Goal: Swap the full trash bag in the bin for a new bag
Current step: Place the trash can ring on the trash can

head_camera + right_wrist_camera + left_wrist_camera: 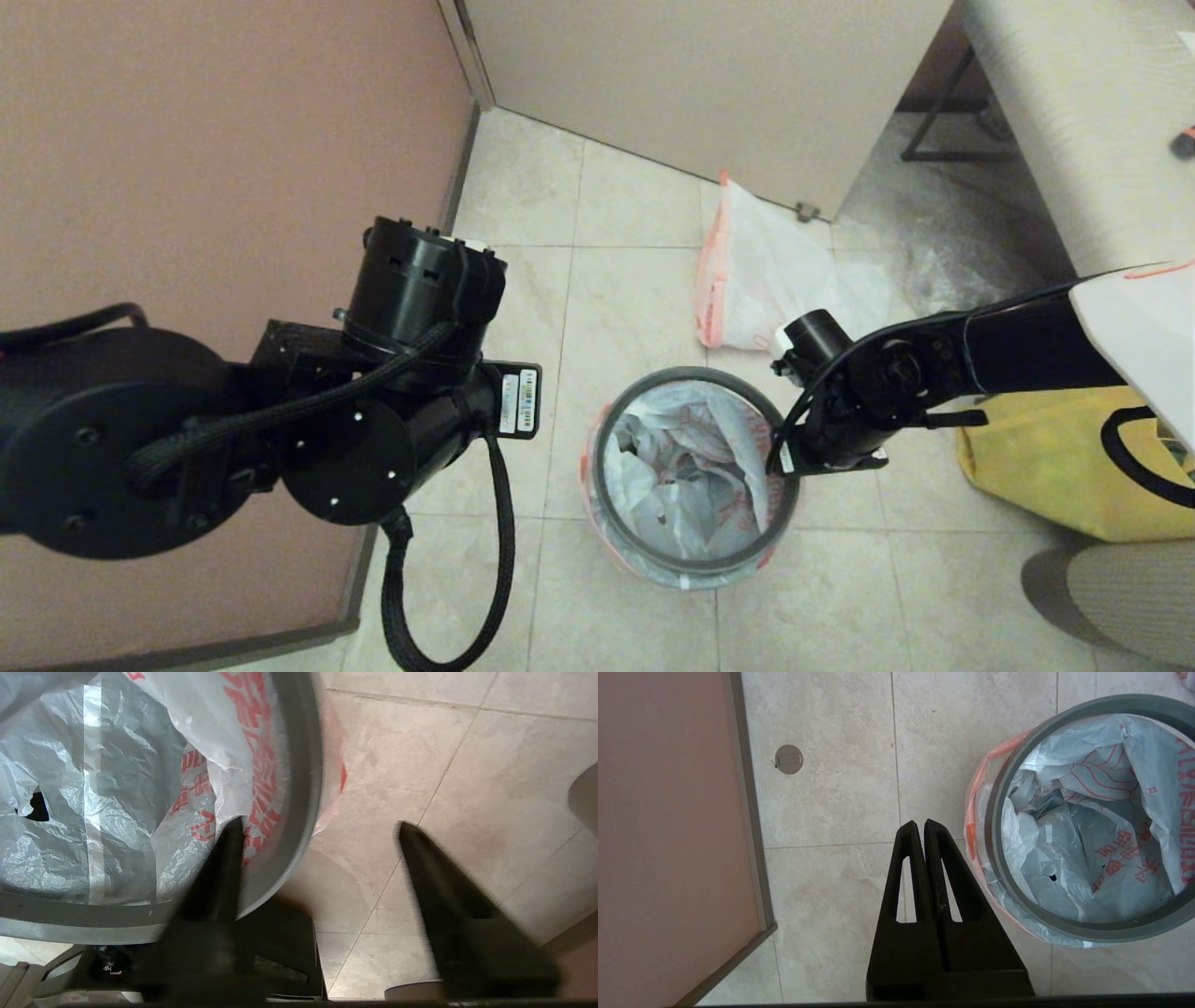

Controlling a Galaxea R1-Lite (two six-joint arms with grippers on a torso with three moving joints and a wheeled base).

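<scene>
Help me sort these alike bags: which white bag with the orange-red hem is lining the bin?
The white translucent plastic bag under the grey ring of the bin; the other white bag lies crumpled on the floor behind it.

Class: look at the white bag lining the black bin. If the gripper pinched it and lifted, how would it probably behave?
The bag looks thin and crumpled, so probably floppy and light. The grey ring pins its hem, so it would likely resist or tear. A small hole suggests it is fragile.

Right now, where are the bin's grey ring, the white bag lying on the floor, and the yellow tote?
grey ring (693, 562): head view, its near arc.
white bag on the floor (761, 271): head view, its crumpled middle.
yellow tote (1036, 457): head view, its cloth side.
</scene>
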